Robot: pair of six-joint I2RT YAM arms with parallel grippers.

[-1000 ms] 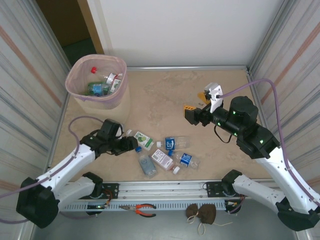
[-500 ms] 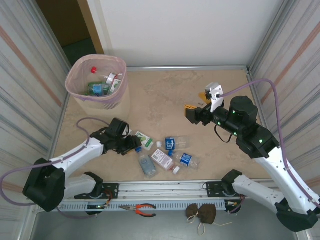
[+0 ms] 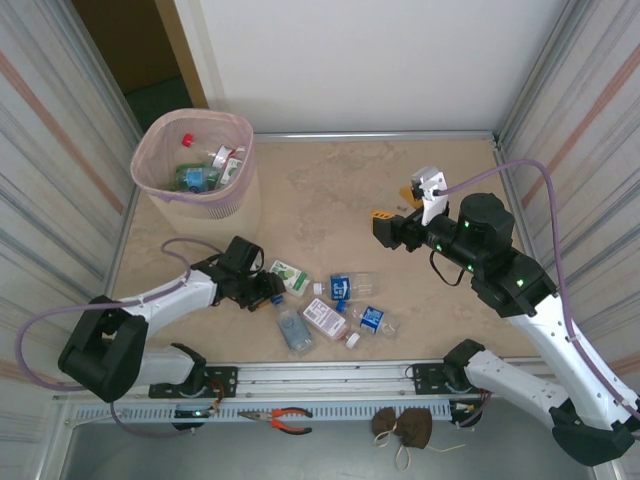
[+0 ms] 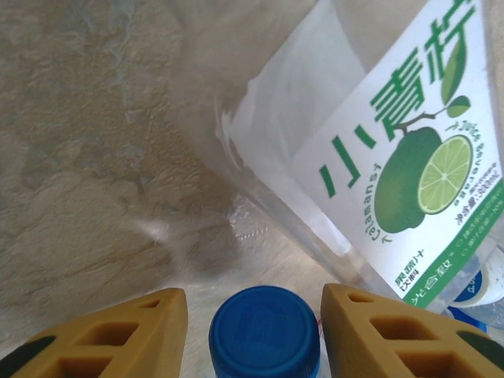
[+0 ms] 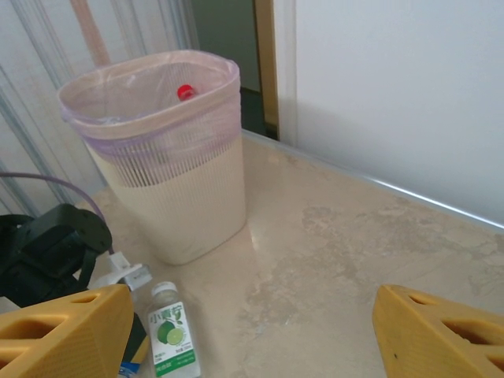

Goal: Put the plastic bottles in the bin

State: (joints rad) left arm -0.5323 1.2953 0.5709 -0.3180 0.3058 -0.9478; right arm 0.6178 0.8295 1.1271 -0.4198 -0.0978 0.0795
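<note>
Straddling a blue cap, the left gripper sits low over the tabletop near its near edge, left of the middle. Its jaws are partly open. A sliver of gap shows on one side of the cap and the other finger is just beside it, and I cannot tell whether it has a firm hold. A clear lime-label bottle lies just beyond the fingers.

More bottles lie scattered beside it toward the middle of the near edge: a pink-label bottle, a blue-label bottle and another blue one.

The bin stands in the far left corner, with a red-capped bottle and a green bottle inside.

The right gripper hangs above the right half of the tabletop, jaws spread wide and holding nothing.
</note>
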